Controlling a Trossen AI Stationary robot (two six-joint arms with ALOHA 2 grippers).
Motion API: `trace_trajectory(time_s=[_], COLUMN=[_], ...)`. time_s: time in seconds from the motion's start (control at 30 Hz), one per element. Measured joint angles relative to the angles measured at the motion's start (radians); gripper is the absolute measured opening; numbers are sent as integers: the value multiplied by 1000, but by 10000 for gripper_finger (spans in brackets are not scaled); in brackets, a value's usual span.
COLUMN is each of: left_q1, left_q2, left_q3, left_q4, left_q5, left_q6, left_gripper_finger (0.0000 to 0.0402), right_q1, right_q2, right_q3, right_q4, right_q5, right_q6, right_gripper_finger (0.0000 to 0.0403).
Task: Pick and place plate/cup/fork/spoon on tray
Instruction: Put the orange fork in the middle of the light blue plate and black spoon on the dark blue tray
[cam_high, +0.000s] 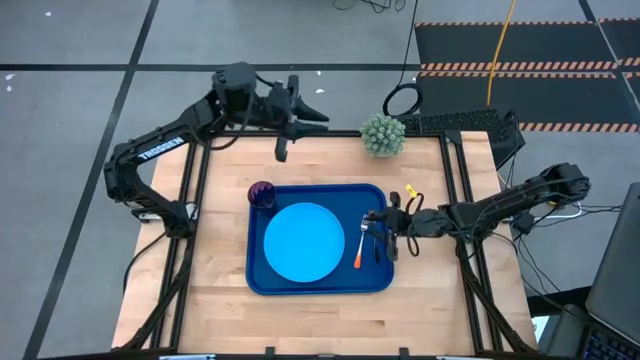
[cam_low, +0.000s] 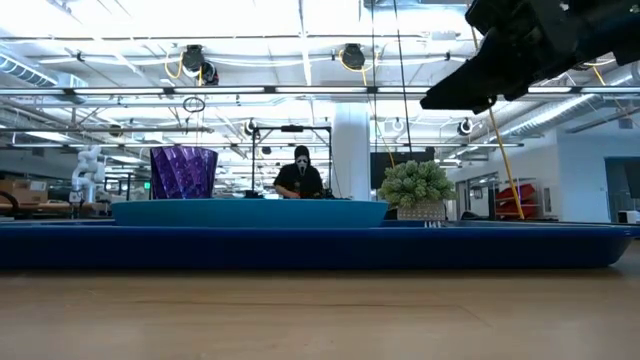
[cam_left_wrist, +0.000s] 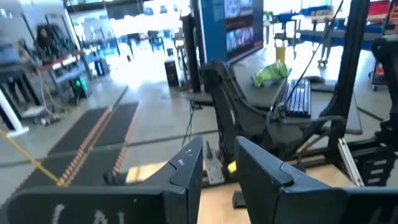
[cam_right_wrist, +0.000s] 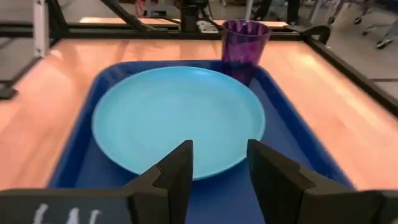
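Observation:
The dark blue tray (cam_high: 378, 280) lies in the middle of the table. The light-blue plate (cam_high: 304, 242) lies flat on its floor and also shows in the right wrist view (cam_right_wrist: 177, 115). The purple cup (cam_high: 263, 194) stands upright in the tray's far left corner. The orange-handled fork (cam_high: 360, 248) lies on the tray floor to the right of the plate. My right gripper (cam_right_wrist: 219, 168) hovers low over the tray's right part, open and empty, pointing at the plate. The spoon cannot be made out; dark shapes under that gripper hide the spot. My left gripper (cam_left_wrist: 217, 168) is open and raised beyond the table's far edge.
A small green potted plant (cam_high: 383, 135) stands at the table's far edge, right of centre. A yellow bit (cam_high: 410, 190) is a tag on my right arm's cable, by the gripper. Bare wood lies left of and in front of the tray. A person (cam_low: 300, 175) sits far behind the table.

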Motion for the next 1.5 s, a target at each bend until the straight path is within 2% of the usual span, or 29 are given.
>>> trace_trajectory(time_s=[0.1,0.17,0.33,0.47,0.63,0.7,0.8,0.93,1.1,1.37,1.5], left_q1=[0,-5,-5,-5,-73,-118,-197,-268,-318,-333,-333], left_q2=[-9,-15,-102,-259,-455,-504,-543,-569,-571,-572,-571], left_q3=[-18,-81,-367,-577,-743,-797,-874,-930,-956,-958,-959], left_q4=[24,74,348,490,480,456,402,379,375,337,302], left_q5=[-2,-18,-182,-299,-395,-434,-551,-694,-735,-749,-749], left_q6=[-19,-38,-122,-157,-173,-186,-190,-193,-162,-121,-122], left_gripper_finger=[97,97,97,97,97,97,97,97,97,97,97], right_q1=[-28,-40,-44,-44,-50,-58,-61,-60,-61,-120,-140], right_q2=[-1,-1,-2,-16,-67,-83,-70,15,173,445,523], right_q3=[0,0,0,-1,0,17,98,254,411,535,551], right_q4=[-15,-42,-176,-297,-404,-465,-634,-830,-969,-967,-959], right_q5=[1,0,-1,-3,-2,-3,-5,-5,-28,-184,-180], right_q6=[-32,-35,-34,-7,3,-11,-67,-178,-358,-489,-536], right_gripper_finger=[145,145,145,145,145,145,145,145,145,145,145])
